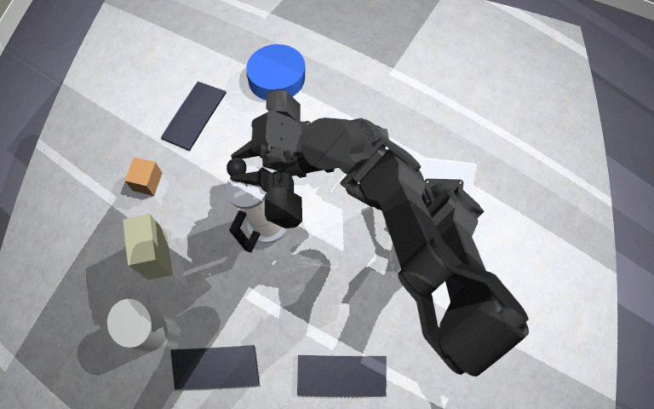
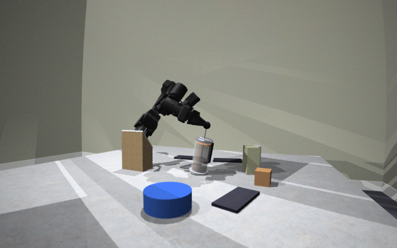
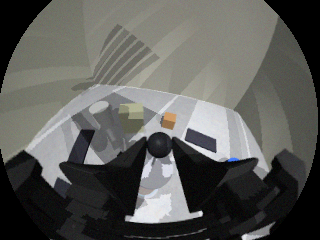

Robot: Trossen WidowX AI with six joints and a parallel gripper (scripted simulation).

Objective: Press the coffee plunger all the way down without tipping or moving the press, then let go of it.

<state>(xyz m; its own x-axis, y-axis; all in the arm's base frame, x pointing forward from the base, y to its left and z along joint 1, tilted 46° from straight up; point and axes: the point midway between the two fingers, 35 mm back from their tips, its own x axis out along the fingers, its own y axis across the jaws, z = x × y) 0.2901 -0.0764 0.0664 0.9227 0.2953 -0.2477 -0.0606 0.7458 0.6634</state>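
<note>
end effector (image 2: 206,125) clenched on plunger knob (image 1: 237,167) | rod partly exposed above press (image 2: 202,156) | push straight down along rod, avoid sideways load, then release
</note>
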